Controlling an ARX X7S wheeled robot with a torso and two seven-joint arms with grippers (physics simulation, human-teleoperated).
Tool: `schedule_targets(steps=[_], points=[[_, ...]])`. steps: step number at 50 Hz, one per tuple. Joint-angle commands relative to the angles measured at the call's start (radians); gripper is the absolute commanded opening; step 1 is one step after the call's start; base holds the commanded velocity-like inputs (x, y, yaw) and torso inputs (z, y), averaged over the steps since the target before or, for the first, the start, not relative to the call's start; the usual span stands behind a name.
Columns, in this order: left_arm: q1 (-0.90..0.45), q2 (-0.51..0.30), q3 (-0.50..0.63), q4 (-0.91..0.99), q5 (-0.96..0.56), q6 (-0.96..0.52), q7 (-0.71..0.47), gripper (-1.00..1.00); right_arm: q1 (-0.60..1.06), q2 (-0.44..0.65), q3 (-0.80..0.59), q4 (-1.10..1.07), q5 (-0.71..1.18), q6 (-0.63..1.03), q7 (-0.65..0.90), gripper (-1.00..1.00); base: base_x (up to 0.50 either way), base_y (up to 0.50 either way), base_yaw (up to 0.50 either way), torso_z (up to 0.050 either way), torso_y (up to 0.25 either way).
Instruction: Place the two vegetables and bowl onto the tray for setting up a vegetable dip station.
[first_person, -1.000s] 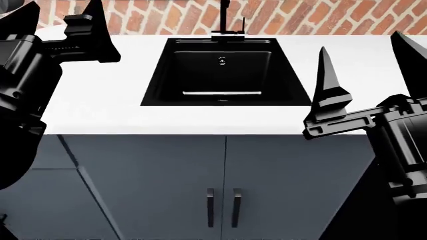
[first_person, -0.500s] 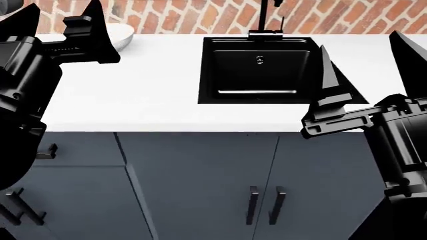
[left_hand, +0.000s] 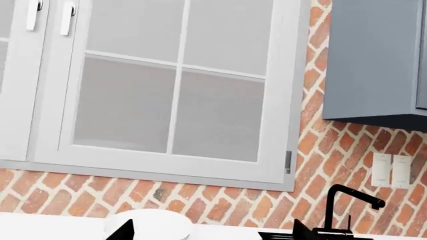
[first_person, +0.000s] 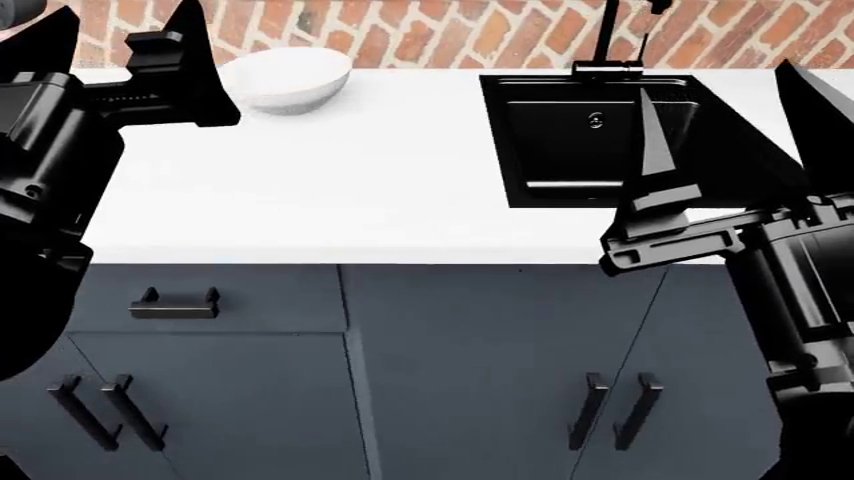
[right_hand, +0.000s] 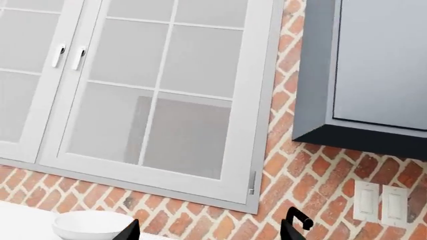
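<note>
The white bowl (first_person: 284, 78) stands on the white counter (first_person: 334, 190) near the brick wall, left of the sink. It also shows low in both wrist views, as the bowl (left_hand: 150, 225) and the bowl (right_hand: 90, 225). My left gripper (first_person: 114, 45) is raised at the left of the head view, open and empty, with the bowl just to its right. My right gripper (first_person: 734, 130) hangs open over the sink's front right corner, far from the bowl. Only the fingertips of the left gripper (left_hand: 212, 235) and the right gripper (right_hand: 210, 234) show in the wrist views. The two vegetables and the tray are out of view.
A black sink (first_person: 505, 140) with a black faucet (first_person: 614, 40) is set into the counter's right part. Dark cabinets with a drawer handle (first_person: 174, 303) and door handles (first_person: 614, 410) run below. A window (left_hand: 173, 85), brick wall and wall cabinet (right_hand: 373, 70) lie behind.
The head view has swung left: the sink slid to the right of the picture and the bowl came fully into sight. Both arms keep their places in the view.
</note>
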Motion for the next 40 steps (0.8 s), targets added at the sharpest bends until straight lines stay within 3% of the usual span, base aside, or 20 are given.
schedule_targets(steps=[1,40], points=[[-0.003,0.005,-0.005,-0.002,0.0,0.003,0.0,1.0,0.016,-0.007,0.0,-0.001,0.007,0.013,-0.008,1.0,0.0,0.5,0.0,0.0,0.0],[0.0,-0.006,0.003,-0.003,-0.003,0.017,-0.01,1.0,-0.015,-0.004,0.019,0.004,0.012,-0.025,-0.01,1.0,0.0,0.5,0.0,0.0,0.0]])
